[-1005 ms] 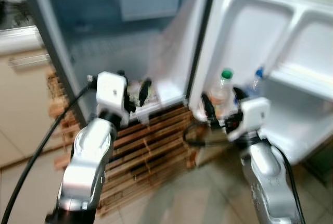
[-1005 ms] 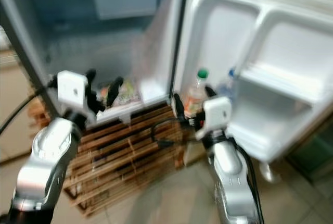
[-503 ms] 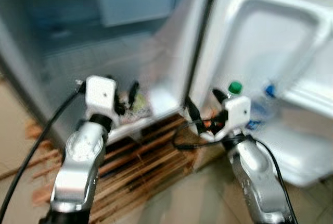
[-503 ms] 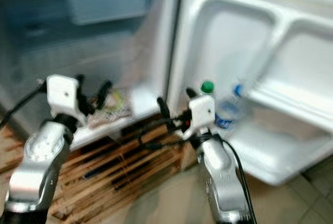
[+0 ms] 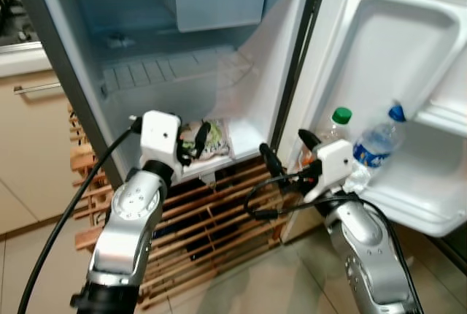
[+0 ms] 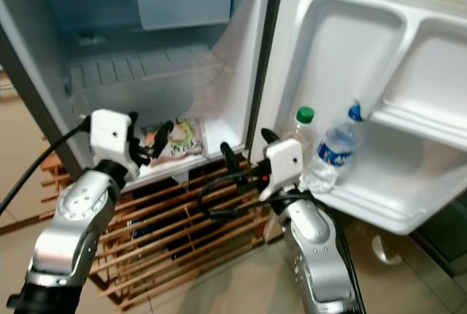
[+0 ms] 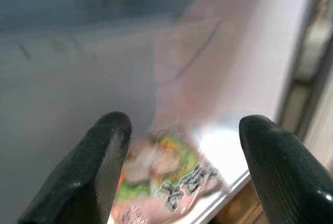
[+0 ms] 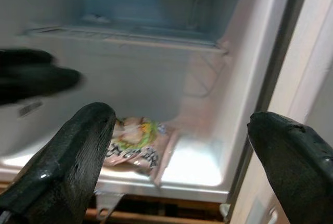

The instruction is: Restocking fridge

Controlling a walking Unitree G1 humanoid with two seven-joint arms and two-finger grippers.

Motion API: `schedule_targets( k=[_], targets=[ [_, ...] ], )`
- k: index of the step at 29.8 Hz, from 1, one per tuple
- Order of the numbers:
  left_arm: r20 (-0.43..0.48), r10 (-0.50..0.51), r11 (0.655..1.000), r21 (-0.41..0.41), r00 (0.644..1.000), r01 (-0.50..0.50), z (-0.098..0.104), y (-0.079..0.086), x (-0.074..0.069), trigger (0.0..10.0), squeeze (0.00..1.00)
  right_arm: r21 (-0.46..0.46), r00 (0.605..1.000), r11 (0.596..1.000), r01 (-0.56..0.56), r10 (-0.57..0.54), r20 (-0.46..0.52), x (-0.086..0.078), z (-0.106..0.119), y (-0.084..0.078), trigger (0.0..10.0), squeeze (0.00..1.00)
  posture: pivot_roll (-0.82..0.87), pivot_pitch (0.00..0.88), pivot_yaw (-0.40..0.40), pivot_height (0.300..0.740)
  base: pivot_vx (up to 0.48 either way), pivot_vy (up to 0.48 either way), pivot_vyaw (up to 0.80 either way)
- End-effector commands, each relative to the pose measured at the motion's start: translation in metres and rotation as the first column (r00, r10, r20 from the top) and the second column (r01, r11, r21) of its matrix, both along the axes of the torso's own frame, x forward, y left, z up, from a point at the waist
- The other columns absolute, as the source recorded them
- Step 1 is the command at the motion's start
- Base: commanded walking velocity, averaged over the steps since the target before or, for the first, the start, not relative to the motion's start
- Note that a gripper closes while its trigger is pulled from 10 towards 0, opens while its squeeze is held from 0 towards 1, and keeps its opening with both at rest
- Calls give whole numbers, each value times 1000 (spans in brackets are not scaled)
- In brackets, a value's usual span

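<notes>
Open fridge [image 5: 87, 102] on a wooden pallet [image 5: 219, 219]. Left gripper [image 5: 193, 139], fingers apart, hovers before a food packet [image 6: 179, 137], perhaps noodles, on the fridge floor. Right gripper [image 5: 286, 155], fingers spread, near two bottles [image 5: 372, 146] on the door shelf [image 5: 416, 204].

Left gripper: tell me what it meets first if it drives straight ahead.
Likely the food packet on the fridge floor: it lies just ahead of the open left gripper, between its fingers. Depth is unclear.

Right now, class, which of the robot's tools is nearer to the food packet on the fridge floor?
Left. The left tool hovers right at the food packet, fingers spread; the right tool sits off by the door's edge, nearer the bottles.
</notes>
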State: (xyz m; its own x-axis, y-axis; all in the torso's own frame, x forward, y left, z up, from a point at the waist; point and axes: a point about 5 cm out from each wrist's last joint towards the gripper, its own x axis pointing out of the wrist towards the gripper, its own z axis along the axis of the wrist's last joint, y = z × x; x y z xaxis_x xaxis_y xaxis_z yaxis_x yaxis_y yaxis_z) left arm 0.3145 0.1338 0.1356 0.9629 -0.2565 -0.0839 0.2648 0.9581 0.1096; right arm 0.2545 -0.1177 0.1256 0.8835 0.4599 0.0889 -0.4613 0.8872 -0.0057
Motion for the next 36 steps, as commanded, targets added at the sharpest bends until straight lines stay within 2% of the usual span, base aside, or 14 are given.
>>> schedule_targets(
  k=[1, 2, 5, 8, 11, 18, 23, 24, 25, 27, 31, 33, 35, 36],
  targets=[
    [-20, -24, 999, 30, 1000, 25, -5, -6, 14, 10000, 0, 8, 999, 1000, -24, 24, -38, -1, -4, 0, 10000, 4, -114, 0, -28, 740, 0, 0, 0],
    [-20, -24, 999, 30, 1000, 25, -5, -6, 14, 10000, 0, 8, 999, 1000, -24, 24, -38, -1, -4, 0, 10000, 4, -114, 0, -28, 740, 0, 0, 0],
    [-39, 8, 999, 32, 999, -7, -4, -5, 35, 10000, 0, 17, 996, 999, -42, 43, -77, -3, -5, 0, 10000, 8, -169, 0, 1, 740, 0, 0, 0],
    [-37, 18, 999, 28, 999, -17, -3, -4, 39, 10000, 0, 14, 996, 999, -41, 42, -80, -3, -4, -2, 10000, 8, -173, 0, 3, 740, 0, 0, 0],
    [-83, 72, 997, 27, 994, -70, -17, -3, 50, 10000, 0, 11, 988, 996, -84, 85, -127, -10, -7, -1, 10000, 4, -216, 0, 6, 740, 0, 0, 0],
    [-129, 58, 997, 55, 990, -51, -27, -14, 58, 10000, 0, -7, 975, 995, -102, 99, -201, -27, -14, -5, 10000, 0, -280, 0, 8, 740, 0, 0, 0],
    [-177, 7, 1000, 13, 984, -5, -31, -29, 59, 10000, 0, -19, 967, 995, -94, 87, -238, -45, -16, -10, 10000, 0, -333, 0, 18, 740, 0, 0, 0],
    [-158, -4, 1000, 16, 987, 7, -27, -33, 61, 10000, 0, -20, 965, 995, -94, 86, -248, -49, -16, -10, 10000, 0, -347, 0, 26, 740, 0, 0, 0],
    [-74, -38, 998, 41, 997, 42, -16, -41, 62, 10000, 0, -22, 961, 995, -92, 83, -265, -58, -16, -10, 10000, 0, -361, 0, 34, 740, 0, 0, 0],
    [-23, -82, 994, 68, 996, 83, -12, -49, 60, 10000, 0, -21, 958, 996, -83, 74, -278, -63, -18, -11, 10000, 0, -362, 0, 34, 740, 0, 0, 0],
    [-12, -146, 983, 109, 989, 146, -19, -59, 52, 10000, 0, -14, 953, 998, -68, 61, -296, -70, -19, -11, 10000, 0, -357, 6, 33, 740, 0, 0, 0],
    [-131, -168, 977, 107, 977, 182, -39, -64, 46, 10000, 0, -1, 946, 997, -81, 76, -315, -77, -19, -7, 10000, 0, -360, 30, 37, 740, 0, 0, 0],
    [-156, -181, 976, 93, 971, 196, -41, -66, 45, 10000, 0, 0, 944, 997, -83, 79, -319, -78, -19, -7, 10000, 0, -360, 30, 37, 740, 0, 0, 0],
    [-236, -196, 975, 53, 952, 214, -48, -69, 44, 10000, 0, 6, 940, 997, -81, 78, -333, -79, -19, -7, 10000, 0, -356, 39, 34, 740, 0, 0, 0]
  ],
)
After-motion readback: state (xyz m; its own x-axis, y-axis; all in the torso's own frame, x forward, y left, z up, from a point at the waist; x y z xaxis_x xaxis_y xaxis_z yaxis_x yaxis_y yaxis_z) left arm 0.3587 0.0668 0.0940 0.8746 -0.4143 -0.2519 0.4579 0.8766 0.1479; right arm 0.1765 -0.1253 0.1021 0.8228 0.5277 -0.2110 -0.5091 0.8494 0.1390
